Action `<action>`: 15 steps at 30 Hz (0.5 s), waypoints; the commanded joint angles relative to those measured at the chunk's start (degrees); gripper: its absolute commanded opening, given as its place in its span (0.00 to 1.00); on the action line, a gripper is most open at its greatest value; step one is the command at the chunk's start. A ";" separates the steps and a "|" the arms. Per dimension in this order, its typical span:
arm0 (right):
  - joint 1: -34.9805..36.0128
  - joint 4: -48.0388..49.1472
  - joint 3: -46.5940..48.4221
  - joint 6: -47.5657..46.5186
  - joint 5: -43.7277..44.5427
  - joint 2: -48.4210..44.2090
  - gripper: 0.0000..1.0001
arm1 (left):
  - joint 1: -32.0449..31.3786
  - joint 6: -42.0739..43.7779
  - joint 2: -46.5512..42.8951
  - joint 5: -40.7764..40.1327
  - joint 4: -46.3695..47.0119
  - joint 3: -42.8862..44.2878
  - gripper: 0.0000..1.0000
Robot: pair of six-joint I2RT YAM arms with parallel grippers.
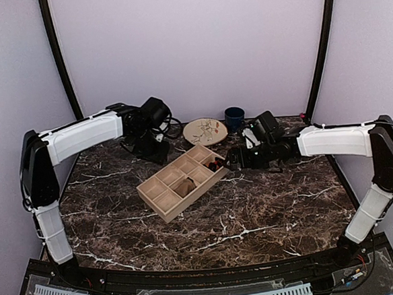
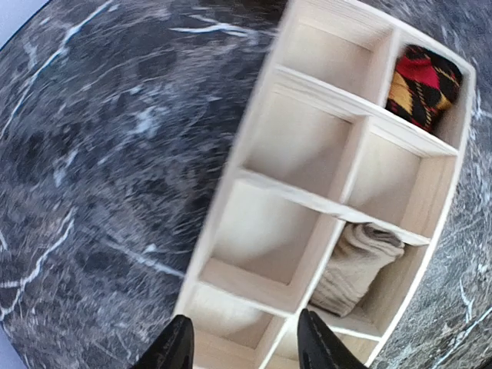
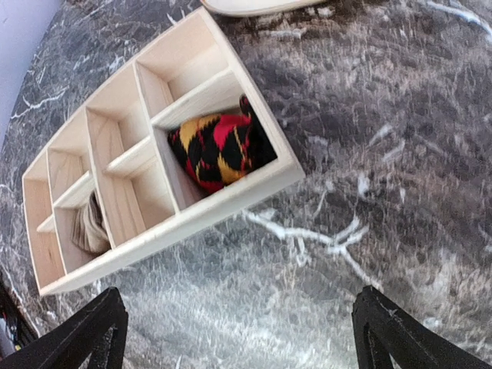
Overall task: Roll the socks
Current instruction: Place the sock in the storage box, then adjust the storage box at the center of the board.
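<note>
A pale wooden tray with several compartments lies mid-table. The tan-brown sock is rolled up in one compartment, seen also in the right wrist view. The black sock with red and orange diamonds is bundled in an end compartment, on the tray's right end in the top view. My left gripper hovers open over the tray's left end, holding nothing. My right gripper stands wide open over bare marble just right of the tray, with nothing between its fingers.
A round wooden plate and a dark blue cup sit at the back of the dark marble table. The plate's rim shows in the right wrist view. Purple walls close in the back and sides.
</note>
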 commanded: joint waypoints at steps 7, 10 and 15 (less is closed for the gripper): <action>-1.84 -5.63 21.37 -9.93 6.73 14.73 0.87 | 4.21 -16.44 -18.57 -3.71 10.88 -20.96 0.30; -3.67 -5.37 25.82 -10.26 4.94 18.28 0.69 | 4.21 -22.15 -24.63 -2.39 14.39 -28.30 0.18; -5.69 -8.27 35.70 -12.28 2.69 26.35 0.39 | 4.21 -29.51 -32.43 0.89 19.72 -40.04 0.00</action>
